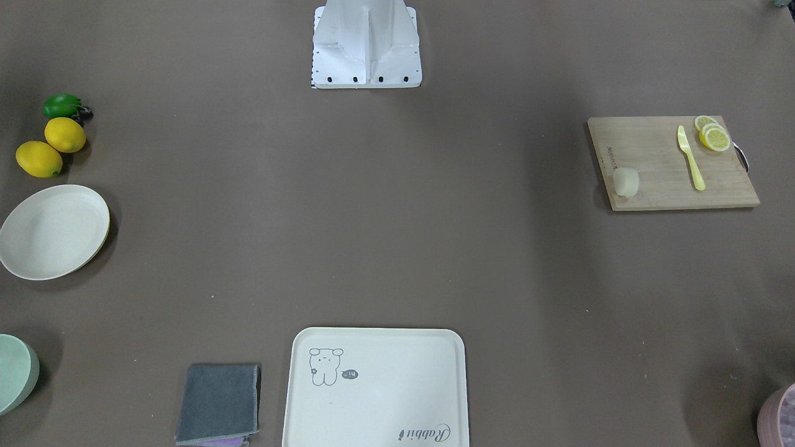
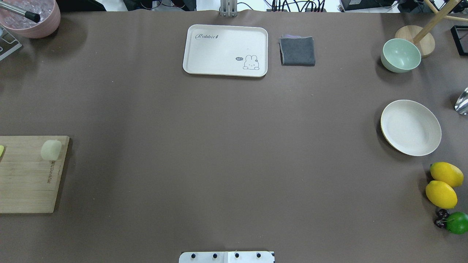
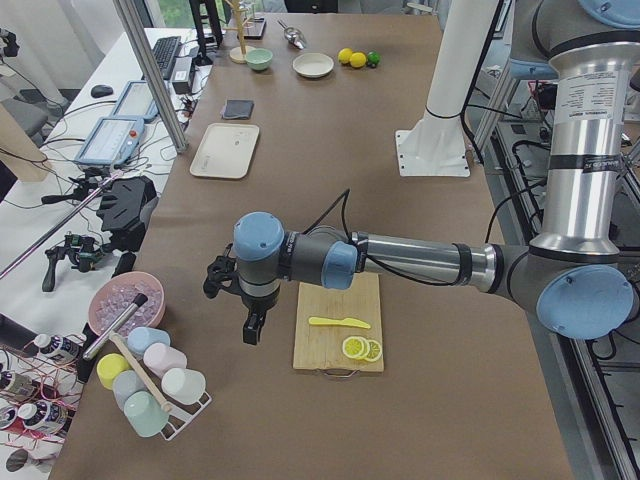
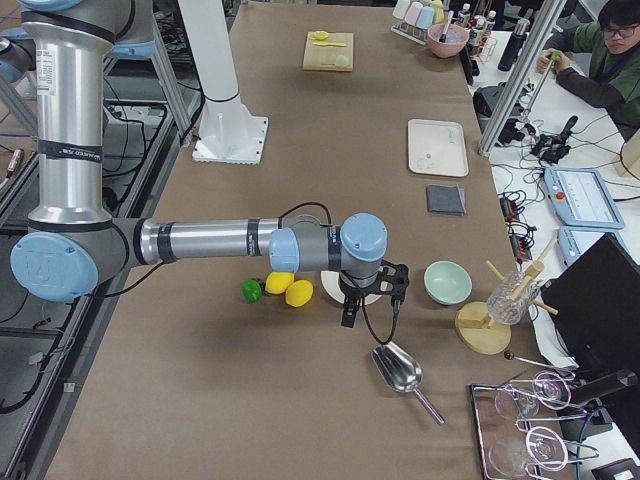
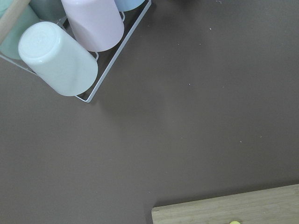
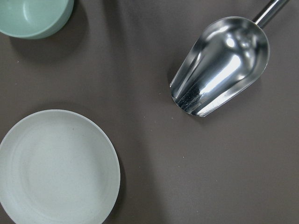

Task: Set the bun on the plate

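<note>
The bun (image 1: 626, 182) (image 2: 51, 149), a small pale lump, lies on a corner of the wooden cutting board (image 1: 671, 164). The plate (image 1: 54, 231) (image 2: 410, 127) (image 6: 58, 168) sits bare at the opposite end of the table. My left gripper (image 3: 251, 330) shows only in the exterior left view, hanging over the table just off the board's edge near the cup rack; I cannot tell if it is open or shut. My right gripper (image 4: 347, 315) shows only in the exterior right view, hanging over the plate's area; its state cannot be told either.
Lemon slices (image 1: 713, 135) and a yellow knife (image 1: 690, 157) lie on the board. Two lemons (image 2: 443, 184) and a lime (image 2: 457, 222) sit beside the plate, with a green bowl (image 2: 400, 55) and a metal scoop (image 6: 219, 65) nearby. A cream tray (image 2: 225, 50), a grey cloth (image 2: 297, 51) and a cup rack (image 5: 70, 46) line the far edge.
</note>
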Robot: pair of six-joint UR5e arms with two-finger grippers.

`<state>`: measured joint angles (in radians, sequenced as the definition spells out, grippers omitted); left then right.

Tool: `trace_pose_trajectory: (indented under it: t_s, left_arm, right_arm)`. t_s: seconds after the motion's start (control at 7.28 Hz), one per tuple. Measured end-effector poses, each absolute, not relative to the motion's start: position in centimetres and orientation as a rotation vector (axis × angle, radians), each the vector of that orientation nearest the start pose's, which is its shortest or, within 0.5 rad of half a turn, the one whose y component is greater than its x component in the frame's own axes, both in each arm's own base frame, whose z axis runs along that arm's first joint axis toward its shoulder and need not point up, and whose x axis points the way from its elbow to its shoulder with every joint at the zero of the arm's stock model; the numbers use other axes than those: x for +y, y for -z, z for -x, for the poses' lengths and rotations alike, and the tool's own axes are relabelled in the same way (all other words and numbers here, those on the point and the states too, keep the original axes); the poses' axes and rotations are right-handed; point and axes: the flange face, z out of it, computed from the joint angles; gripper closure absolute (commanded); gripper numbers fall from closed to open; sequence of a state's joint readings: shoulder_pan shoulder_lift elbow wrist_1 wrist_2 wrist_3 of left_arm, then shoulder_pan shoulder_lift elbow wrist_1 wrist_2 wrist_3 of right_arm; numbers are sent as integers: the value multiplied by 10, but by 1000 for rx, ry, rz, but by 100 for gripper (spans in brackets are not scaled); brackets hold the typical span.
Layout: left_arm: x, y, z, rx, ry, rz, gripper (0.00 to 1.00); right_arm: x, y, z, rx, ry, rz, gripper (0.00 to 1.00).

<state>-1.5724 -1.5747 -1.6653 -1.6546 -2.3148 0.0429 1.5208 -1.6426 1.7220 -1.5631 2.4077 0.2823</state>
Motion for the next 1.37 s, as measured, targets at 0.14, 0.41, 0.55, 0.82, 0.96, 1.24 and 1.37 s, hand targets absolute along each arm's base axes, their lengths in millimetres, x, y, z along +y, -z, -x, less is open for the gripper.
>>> trace_pose_trajectory:
  t_s: [0.14, 0.41, 0.55, 0.82, 0.96, 1.24, 1.37]
  left_arm:
    - [-503, -602, 67, 738, -108, -191, 2]
    - [-504, -601, 67, 738, -108, -193, 2]
    - [-504, -601, 67, 738, -108, -193, 2]
    - [-504, -601, 66, 738, -109, -192, 2]
    - [-505, -601, 66, 738, -109, -194, 2]
    - [-507, -598, 67, 737, -111, -199, 2]
    - [-508, -597, 67, 737, -111, -200, 2]
  right_arm:
    - [-468, -613, -36, -840, -182, 58, 0]
    - [-468, -614, -36, -839, -182, 59, 0]
    - [-468, -614, -36, -840, -182, 59, 0]
    - [-469, -612, -36, -843, -181, 56, 0]
    - [-472, -606, -35, -849, -177, 45, 0]
    - [-487, -579, -36, -854, -156, -10, 0]
    - [-492, -574, -36, -851, -154, -22, 0]
